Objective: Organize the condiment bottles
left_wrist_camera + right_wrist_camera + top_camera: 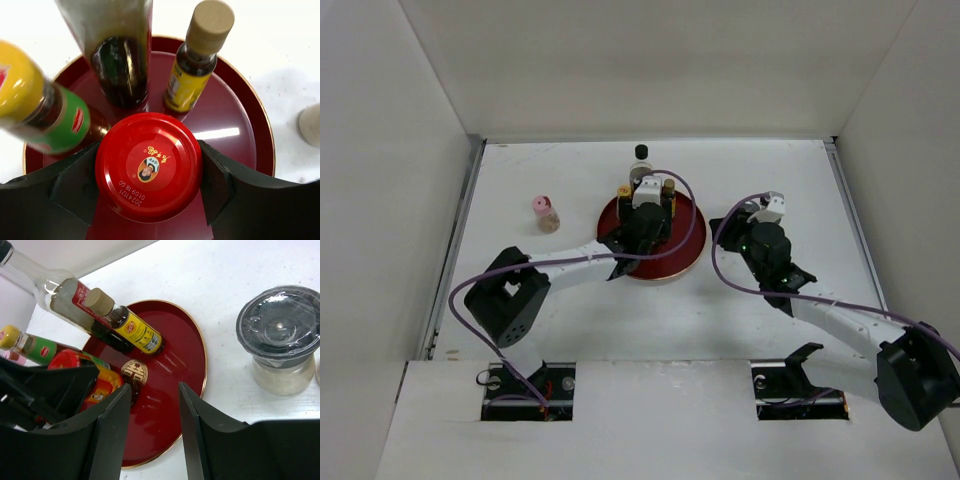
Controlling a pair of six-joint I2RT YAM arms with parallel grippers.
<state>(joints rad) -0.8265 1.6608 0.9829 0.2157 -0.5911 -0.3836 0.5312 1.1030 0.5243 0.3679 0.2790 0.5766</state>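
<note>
The red-lidded jar [149, 160] is sitting over the middle of the red tray [250, 107]. The left tool [150, 172] is pinching it, one black finger pressing against each side of the lid. Whether the jar's base is resting on the tray I cannot tell. The lid is showing a small portrait badge with yellow characters above it, too small to read, and a stamped code reading "20241121" and "0109 18 60".

Just to the jar's left, the yellow-capped bottle [37, 107] is wearing a green neck band with a red mark. Behind the jar, the tall clear bottle [120, 60] is holding dark liquid. In the right wrist view its red label is showing white writing that is not legible. Beside it, the small amber bottle [197, 65] is carrying a tan cap and a yellow label with a round red logo, its words too small to read. All four are crowding on the tray, around its gold emblem [134, 371].

The pink shaker [546, 212] is standing on the counter [650, 320] left of the tray, apart from it. On the tray's other side, the dark-topped shaker [277, 330], with film over its cap and pale grains inside, is standing near the rim without touching it. The right tool [155, 387] is hovering close by, its fingers spread with nothing between them.
</note>
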